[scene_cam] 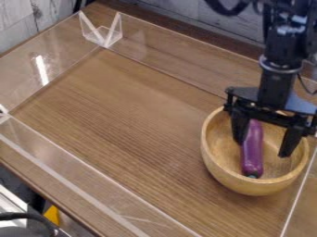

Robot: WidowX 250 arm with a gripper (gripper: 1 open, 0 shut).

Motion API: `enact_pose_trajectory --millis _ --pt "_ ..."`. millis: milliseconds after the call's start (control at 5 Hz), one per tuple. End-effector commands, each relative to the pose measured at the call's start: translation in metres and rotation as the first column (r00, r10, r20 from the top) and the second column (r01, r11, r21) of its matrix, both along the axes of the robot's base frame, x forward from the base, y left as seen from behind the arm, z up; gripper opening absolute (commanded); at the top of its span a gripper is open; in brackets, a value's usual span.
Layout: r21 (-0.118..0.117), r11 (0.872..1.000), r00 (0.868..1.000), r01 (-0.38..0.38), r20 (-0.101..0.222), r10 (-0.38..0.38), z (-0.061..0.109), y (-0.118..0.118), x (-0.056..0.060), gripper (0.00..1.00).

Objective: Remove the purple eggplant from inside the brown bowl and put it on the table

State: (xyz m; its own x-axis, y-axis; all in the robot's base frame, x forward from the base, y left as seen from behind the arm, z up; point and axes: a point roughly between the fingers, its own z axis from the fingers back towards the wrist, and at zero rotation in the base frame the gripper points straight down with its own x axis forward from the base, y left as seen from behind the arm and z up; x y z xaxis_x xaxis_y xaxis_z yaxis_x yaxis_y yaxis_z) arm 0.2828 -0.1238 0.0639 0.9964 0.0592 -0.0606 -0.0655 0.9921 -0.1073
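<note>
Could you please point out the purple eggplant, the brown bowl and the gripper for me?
purple eggplant (253,155): camera view, middle of its purple body.
brown bowl (221,159): camera view, left inner wall below the rim.
gripper (264,135): camera view, midway between the fingertips, jaws open astride the eggplant.

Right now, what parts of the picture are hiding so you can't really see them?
- Purple eggplant: its upper end sits behind the open gripper, so the stem tip is hidden.
- Brown bowl: the far rim is partly covered by the gripper's fingers.
- Fingers and eggplant: one view only, so I cannot tell whether they touch.
- The arm is cut off by the top edge.
</note>
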Motion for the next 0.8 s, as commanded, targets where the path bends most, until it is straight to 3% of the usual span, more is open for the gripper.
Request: enact_pose_trajectory --millis 0,600 --pt "-0.023 1.000 0.999 0.010 0.052 -0.009 0.002 -0.005 0.007 1.00" --pt "-0.043 0.999 0.994 0.009 0.106 -0.005 -0.017 -0.006 0.018 1.00"
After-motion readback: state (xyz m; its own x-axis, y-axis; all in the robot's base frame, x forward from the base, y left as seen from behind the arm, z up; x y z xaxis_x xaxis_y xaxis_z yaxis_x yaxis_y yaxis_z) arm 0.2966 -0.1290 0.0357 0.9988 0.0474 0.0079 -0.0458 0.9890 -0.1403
